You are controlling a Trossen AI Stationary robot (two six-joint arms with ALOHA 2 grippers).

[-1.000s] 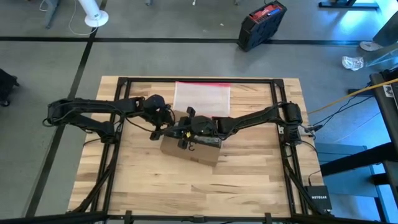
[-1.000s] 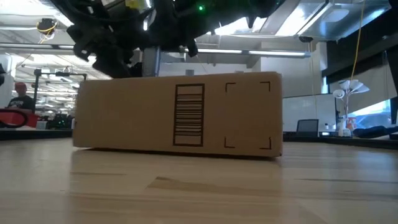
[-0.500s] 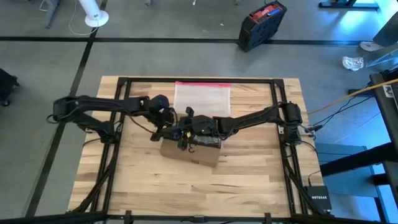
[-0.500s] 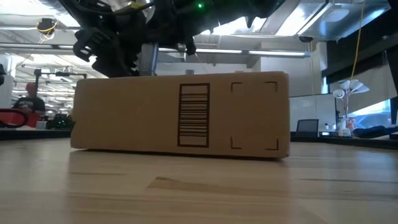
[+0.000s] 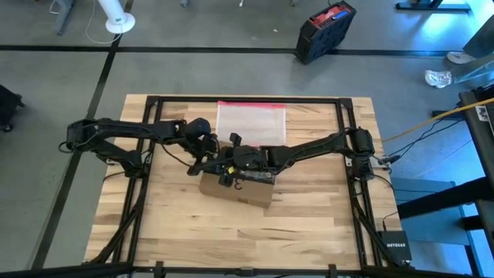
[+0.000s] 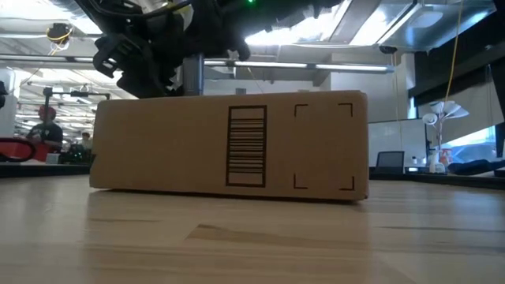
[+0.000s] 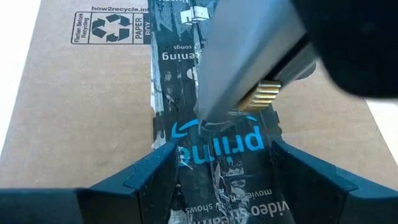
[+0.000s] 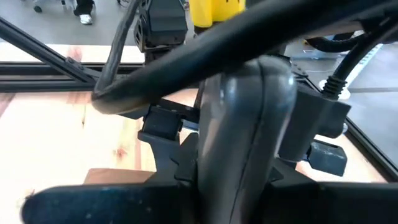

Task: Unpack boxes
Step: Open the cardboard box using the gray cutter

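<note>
The box lies flat near the middle of the table, sealed, with its black tape strip running along the top face. Both arms meet over the box's left end. The left tool hovers directly above the strip, its fingers spread wide to either side of the tape and gripping nothing. The right tool is closed on a grey blade-like cutter, whose tip touches the tape between the left fingers. The relation that matters: the tape's long axis runs along the box, so the cutter must travel along that line. The right arm appears best placed to cut.
</note>
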